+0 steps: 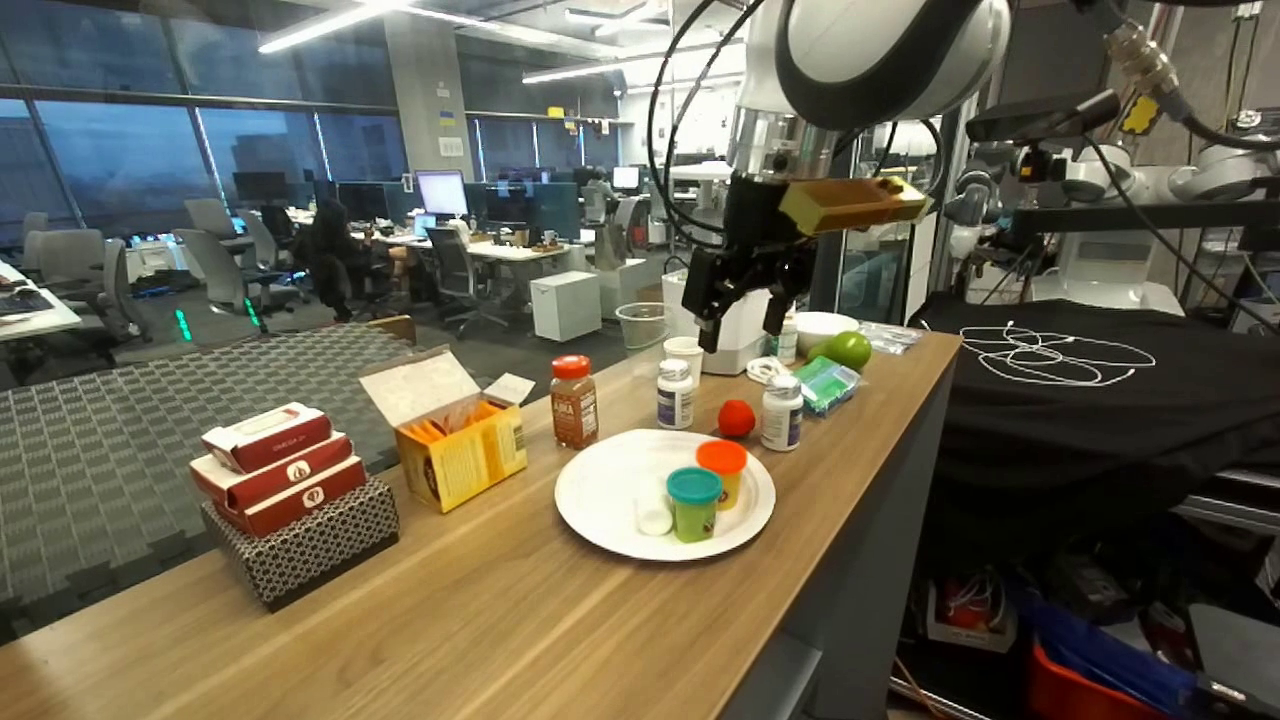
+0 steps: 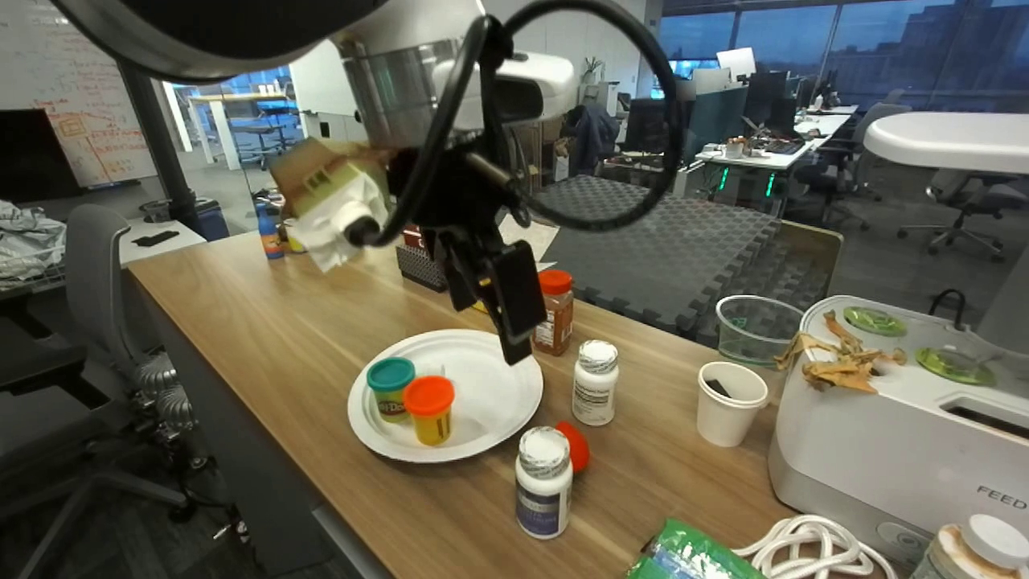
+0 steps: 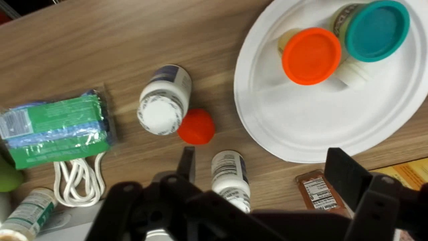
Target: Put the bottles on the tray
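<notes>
The hand [image 1: 741, 330] hangs above the bench [image 1: 480, 620], its fingers [image 3: 346, 177] spread wide with nothing between them, presumably so that they can straddle a bottle's body. In the wrist view a white supplement bottle [image 3: 230, 179] shows in that span, well below, so it looks a likely next pick. It and a second supplement bottle [image 3: 165, 98] stand upright on the bench, off the white plate [image 1: 610, 480]; caps up, they should suit a grasp from above, though the red ball [image 1: 737, 419] just beside the second may crowd a finger. The plate already bears the green Play-Doh tub [image 1: 694, 510] and the yellow tub [image 1: 731, 482], upright and bunched to one side, which leaves bare room for more. A small white cylinder [image 1: 654, 512], perhaps a bottle, lies beside the green tub. The red-capped jar [image 1: 574, 410], if it counts, stands off the rim.

The tubs wear teal and orange lids; the supplement bottles have purple-blue label bands and crinkled printed film round their caps.
</notes>
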You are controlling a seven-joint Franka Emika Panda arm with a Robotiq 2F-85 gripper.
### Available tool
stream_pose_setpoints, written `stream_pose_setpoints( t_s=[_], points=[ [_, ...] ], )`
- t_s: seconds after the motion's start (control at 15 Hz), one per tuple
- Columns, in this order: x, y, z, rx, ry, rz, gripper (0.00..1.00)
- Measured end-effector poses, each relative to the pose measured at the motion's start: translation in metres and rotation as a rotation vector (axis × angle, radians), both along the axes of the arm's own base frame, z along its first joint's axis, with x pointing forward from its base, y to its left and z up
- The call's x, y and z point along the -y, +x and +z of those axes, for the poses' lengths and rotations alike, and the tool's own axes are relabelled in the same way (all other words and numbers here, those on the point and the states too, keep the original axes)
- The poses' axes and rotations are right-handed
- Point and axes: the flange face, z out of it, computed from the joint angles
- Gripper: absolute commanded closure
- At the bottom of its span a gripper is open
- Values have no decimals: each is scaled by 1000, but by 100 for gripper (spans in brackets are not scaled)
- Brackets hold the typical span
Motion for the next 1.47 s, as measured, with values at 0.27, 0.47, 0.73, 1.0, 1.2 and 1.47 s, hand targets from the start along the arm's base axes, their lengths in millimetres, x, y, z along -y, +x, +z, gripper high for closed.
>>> stream_pose_setpoints(
  t_s=[0.27, 0.47, 0.73, 1.0, 1.2, 1.47],
  points=[
    [36, -19, -8, -2, 10, -27, 0],
    [51, -25, -13, 4, 7, -52, 0],
    [60, -29, -23, -4, 6, -67, 0],
    [61, -30, -39, -30, 9, -70, 0],
    [61, -30, -51, -51, 10, -70, 0],
    [62, -27, -63, -69, 11, -72, 0]
  ],
)
